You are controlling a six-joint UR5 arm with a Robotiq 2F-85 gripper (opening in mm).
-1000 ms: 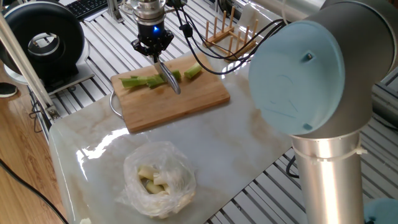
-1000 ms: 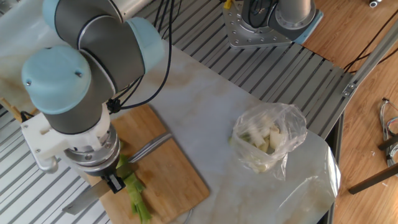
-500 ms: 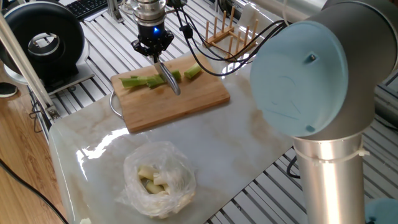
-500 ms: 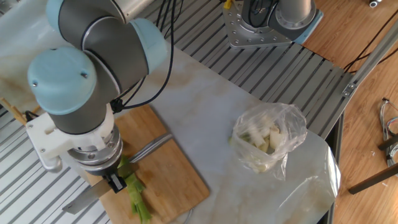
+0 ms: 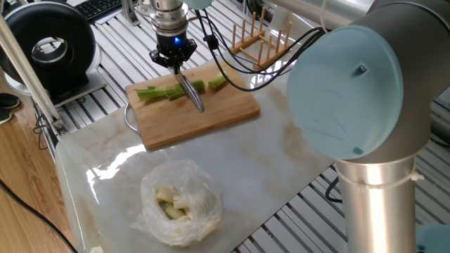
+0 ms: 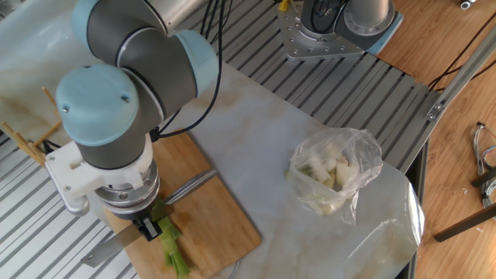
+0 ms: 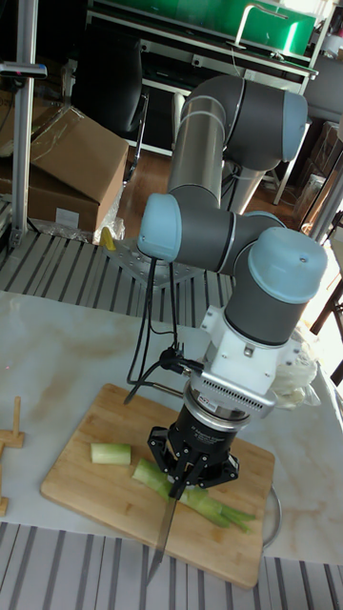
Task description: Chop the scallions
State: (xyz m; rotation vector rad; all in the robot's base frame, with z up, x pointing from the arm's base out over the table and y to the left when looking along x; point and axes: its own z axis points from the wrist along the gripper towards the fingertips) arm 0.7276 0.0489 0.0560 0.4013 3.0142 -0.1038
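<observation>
The scallions lie on a wooden cutting board (image 5: 218, 116): a long light-green stalk (image 5: 156, 93) and short cut chunks (image 5: 218, 82) beside it. My gripper (image 5: 175, 65) stands upright over the middle of the stalk, shut on a steel knife (image 5: 194, 95). In the tall fixed view the gripper (image 7: 186, 469) sits right above the stalk (image 7: 205, 501). The knife blade (image 7: 160, 543) reaches past the board's near edge, and one chunk (image 7: 110, 454) lies apart to the left. The other fixed view shows the gripper (image 6: 146, 227) over the green stalk (image 6: 172, 249).
A clear plastic bag (image 5: 179, 204) of pale pieces rests on the marble slab (image 5: 267, 161) in front of the board. A wooden rack (image 5: 256, 34) stands behind the board. A round black device (image 5: 49, 46) sits at the far left. The arm's large joints (image 5: 351, 91) loom at the right.
The arm's upper joints have shifted slightly sideways. The gripper, the knife and the scallions stay about where they were.
</observation>
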